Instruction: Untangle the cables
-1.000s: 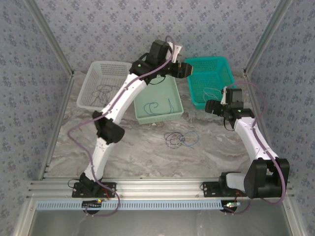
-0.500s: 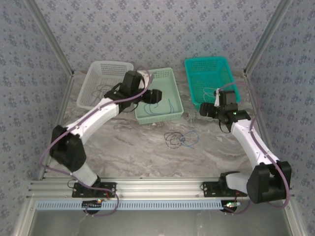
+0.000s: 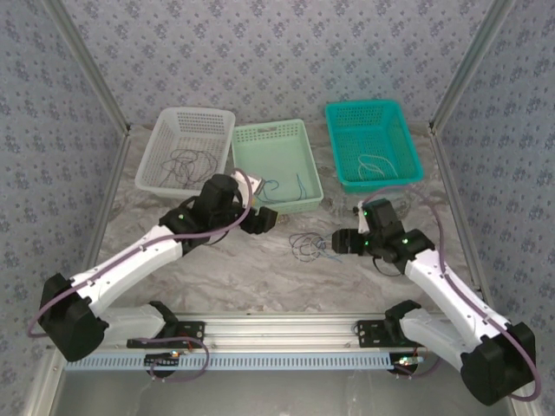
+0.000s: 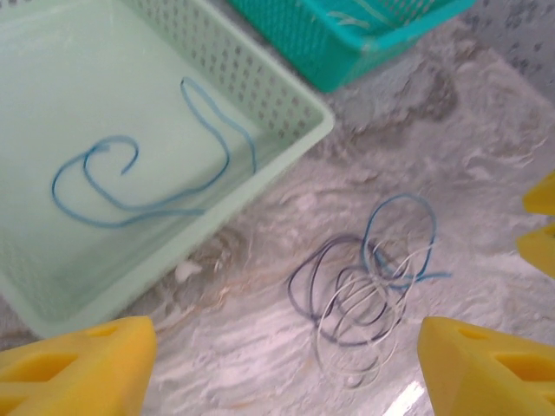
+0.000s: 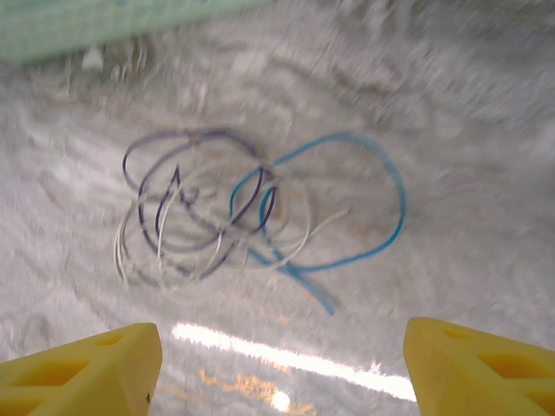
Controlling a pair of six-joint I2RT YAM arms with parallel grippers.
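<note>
The cables [image 4: 368, 286] are purple, blue and white, on a grey table [image 3: 260, 269] with swirly marks. There is a white basket [image 3: 201, 111], a light green basket [image 3: 269, 127] and a teal basket [image 3: 364, 104]. The walls [image 3: 277, 52] are blue-grey with little flowers.

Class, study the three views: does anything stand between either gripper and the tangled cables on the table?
Nothing visible does. The tangled cables lie on bare table between the open left gripper and right gripper; the pale green basket sits farther back.
</note>
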